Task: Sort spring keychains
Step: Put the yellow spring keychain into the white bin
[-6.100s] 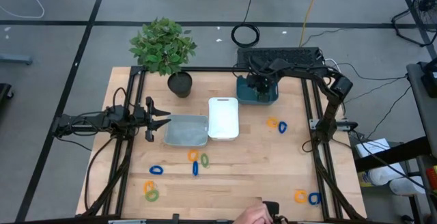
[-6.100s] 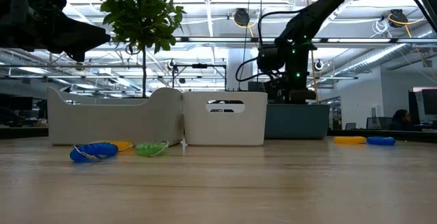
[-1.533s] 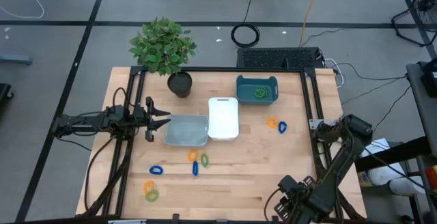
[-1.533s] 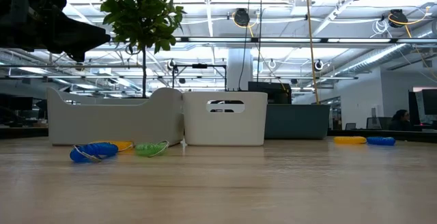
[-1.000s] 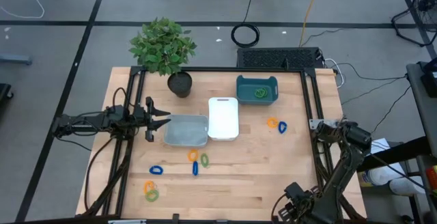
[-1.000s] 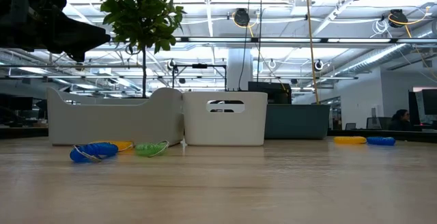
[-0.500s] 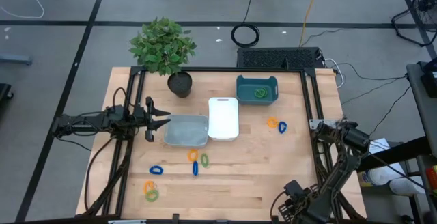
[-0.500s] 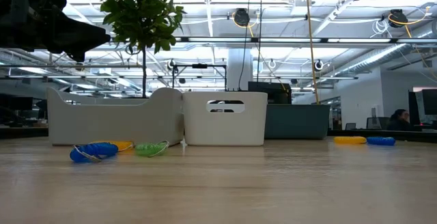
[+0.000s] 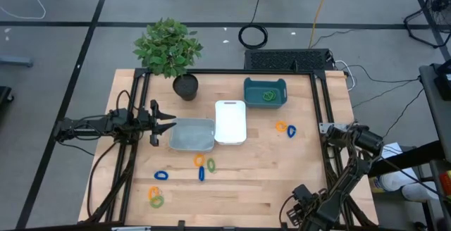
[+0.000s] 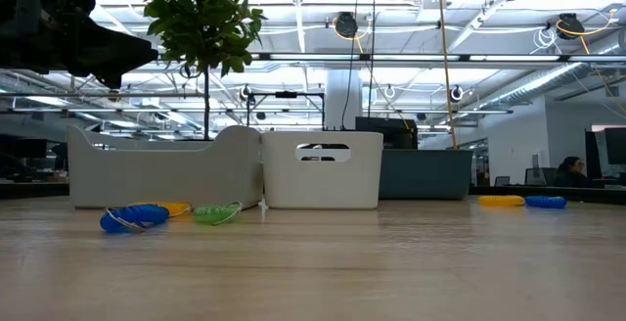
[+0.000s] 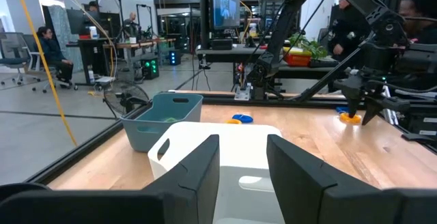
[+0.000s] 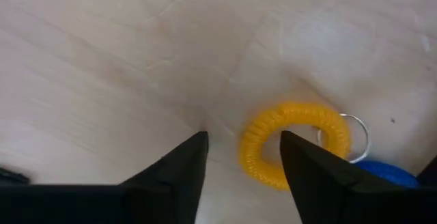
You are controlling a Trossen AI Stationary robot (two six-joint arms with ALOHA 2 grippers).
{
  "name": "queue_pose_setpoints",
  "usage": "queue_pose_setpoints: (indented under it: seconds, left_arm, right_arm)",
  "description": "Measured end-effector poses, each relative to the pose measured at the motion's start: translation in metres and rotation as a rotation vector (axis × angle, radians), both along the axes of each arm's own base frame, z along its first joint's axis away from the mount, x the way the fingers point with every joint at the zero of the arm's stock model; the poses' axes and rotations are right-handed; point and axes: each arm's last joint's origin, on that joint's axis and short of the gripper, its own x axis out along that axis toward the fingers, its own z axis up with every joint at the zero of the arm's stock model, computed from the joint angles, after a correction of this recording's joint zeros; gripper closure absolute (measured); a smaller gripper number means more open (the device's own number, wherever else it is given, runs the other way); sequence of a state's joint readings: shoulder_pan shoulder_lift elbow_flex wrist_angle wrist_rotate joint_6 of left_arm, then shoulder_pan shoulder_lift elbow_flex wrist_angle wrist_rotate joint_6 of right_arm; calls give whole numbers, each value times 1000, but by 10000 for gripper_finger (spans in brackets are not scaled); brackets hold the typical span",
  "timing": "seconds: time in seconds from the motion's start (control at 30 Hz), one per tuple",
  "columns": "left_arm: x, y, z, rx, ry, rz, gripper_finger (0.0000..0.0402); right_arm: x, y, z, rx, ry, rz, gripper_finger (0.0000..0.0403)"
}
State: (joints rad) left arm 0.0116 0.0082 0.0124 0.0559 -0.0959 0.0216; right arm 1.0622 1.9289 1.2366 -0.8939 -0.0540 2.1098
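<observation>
Wooden desk (image 9: 268, 182) fills the high view, with a grey tray (image 9: 192, 134), a white tray (image 9: 230, 122) beside it and a teal tray (image 9: 266, 92) near the far edge holding a green keychain (image 9: 268, 96). An orange and blue pair (image 9: 285, 128) lies toward the right edge, several more keychains (image 9: 204, 166) sit mid-desk, and others (image 9: 155, 197) lie near the front left corner. The left gripper (image 9: 166, 124) hovers at the left edge beside the grey tray; the right gripper (image 9: 304, 210) is low at the front right corner. From the low view, the trays stand in a row with blue, orange and green keychains (image 10: 171, 214) in front. In the left wrist view, the left fingers (image 11: 198, 176) stand parted, holding nothing, facing the white tray. In the right wrist view, the right fingers (image 12: 179, 168) are spread, one tip inside an orange keychain (image 12: 295, 145) lying on the wood, not clamped, with a blue one (image 12: 379, 173) beside it.
</observation>
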Motion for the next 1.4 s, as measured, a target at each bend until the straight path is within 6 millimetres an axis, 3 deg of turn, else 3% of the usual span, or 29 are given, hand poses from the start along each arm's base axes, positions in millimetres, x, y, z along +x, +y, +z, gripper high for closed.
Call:
queue_pose_setpoints:
  seconds: [0.4, 0.6, 0.73, 1.17, 1.4]
  left_arm:
    - [0, 0, 0, 0, 0, 0, 270]
    - [0, 0, 0, 0, 0, 0, 270]
    - [0, 0, 0, 0, 0, 0, 270]
    - [0, 0, 0, 0, 0, 0, 270]
    - [0, 0, 0, 0, 0, 0, 270]
  right_arm:
    - [1, -4, -9, 19, -6, 23, 389]
    - [2, -5, -6, 30, -10, 22, 395]
    - [6, -13, 11, 50, -20, 31, 399]
    - [33, -76, 68, 58, -13, 161, 402]
    - [47, -122, 98, 54, -59, 275, 403]
